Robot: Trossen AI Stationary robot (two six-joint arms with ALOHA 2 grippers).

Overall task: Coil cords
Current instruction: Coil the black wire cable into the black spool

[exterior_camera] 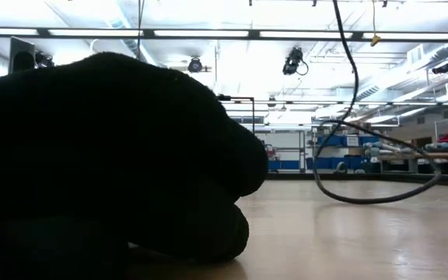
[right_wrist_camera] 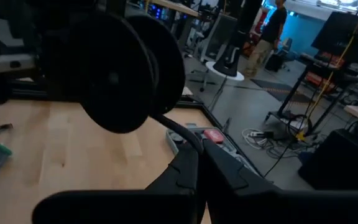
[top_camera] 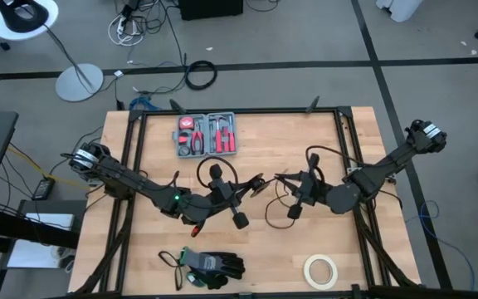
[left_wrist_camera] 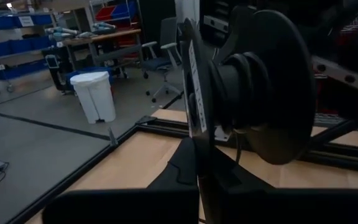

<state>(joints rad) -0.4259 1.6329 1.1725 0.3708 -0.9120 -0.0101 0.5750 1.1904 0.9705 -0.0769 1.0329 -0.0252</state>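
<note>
A dark glove (exterior_camera: 107,155) fills the low view, and behind it the cord (top_camera: 222,170) lies in loose loops mid-worktop (top_camera: 338,241) between the clenched left tool (top_camera: 251,184) and right tool (top_camera: 285,177), the left holding a black spool and the right pinching the cord, so coiling looks barely begun.

Bright ceiling lights (exterior_camera: 208,33) with white glare, big dark blurry glove (exterior_camera: 107,155) up close, soft shadows on the table (top_camera: 256,249)

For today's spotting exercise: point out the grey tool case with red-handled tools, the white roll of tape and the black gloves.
grey tool case (top_camera: 207,134): high view, on the tools inside.
white roll of tape (top_camera: 321,271): high view, on its ring.
black gloves (top_camera: 216,267): high view, on the palm.
</note>
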